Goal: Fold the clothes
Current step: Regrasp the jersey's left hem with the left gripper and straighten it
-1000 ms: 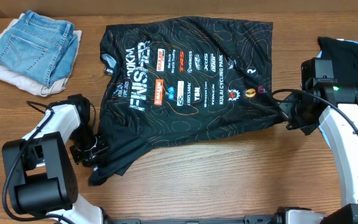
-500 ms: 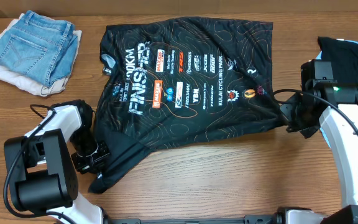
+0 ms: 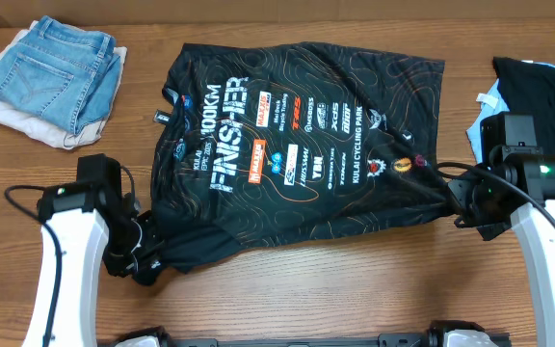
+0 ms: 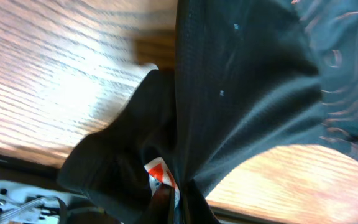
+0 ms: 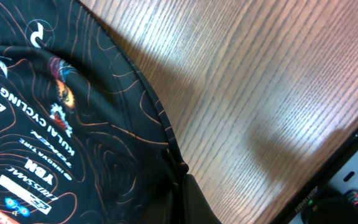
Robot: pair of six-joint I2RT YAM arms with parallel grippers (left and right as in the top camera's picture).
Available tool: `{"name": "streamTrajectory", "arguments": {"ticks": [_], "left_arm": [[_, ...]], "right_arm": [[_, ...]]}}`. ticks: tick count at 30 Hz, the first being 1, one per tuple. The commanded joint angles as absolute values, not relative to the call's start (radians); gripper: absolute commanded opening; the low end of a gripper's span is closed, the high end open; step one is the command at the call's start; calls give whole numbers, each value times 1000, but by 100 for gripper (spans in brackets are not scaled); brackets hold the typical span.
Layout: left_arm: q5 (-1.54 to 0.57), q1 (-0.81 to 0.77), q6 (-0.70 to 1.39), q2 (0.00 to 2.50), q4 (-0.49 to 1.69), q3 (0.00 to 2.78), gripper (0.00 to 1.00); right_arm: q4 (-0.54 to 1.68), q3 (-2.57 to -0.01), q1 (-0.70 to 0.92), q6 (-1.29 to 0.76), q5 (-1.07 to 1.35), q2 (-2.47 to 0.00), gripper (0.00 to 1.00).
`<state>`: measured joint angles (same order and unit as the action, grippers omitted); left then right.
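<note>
We find the jersey (image 3: 297, 154) spread print-up on the table (image 3: 306, 299). The left hand (image 3: 147, 262) is clamped on its near-left corner, and the right hand (image 3: 459, 200) on its near-right corner. We judge the fabric light, limp and slippery, so corners and hems offer the best hold.
</note>
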<state>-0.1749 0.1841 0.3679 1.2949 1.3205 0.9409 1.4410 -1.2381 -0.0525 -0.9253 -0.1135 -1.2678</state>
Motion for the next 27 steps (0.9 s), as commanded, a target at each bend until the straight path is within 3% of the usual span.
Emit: {"name": "streamTrajectory", "arguments": {"ticks": [1,11,27], "left_arm": [[-219,187,386,1238,1327,939,4],[-351,187,411,1237,1156,994,4],[-332,115,484,1315,730,1049,4]], "right_arm": [[1446,-1259,-57,-944,-139,-1250,4],[1308,-1259,-57,-944,-138,-1250,4],[1060,-1258,-57,-943,-142,-1364,5]]}}
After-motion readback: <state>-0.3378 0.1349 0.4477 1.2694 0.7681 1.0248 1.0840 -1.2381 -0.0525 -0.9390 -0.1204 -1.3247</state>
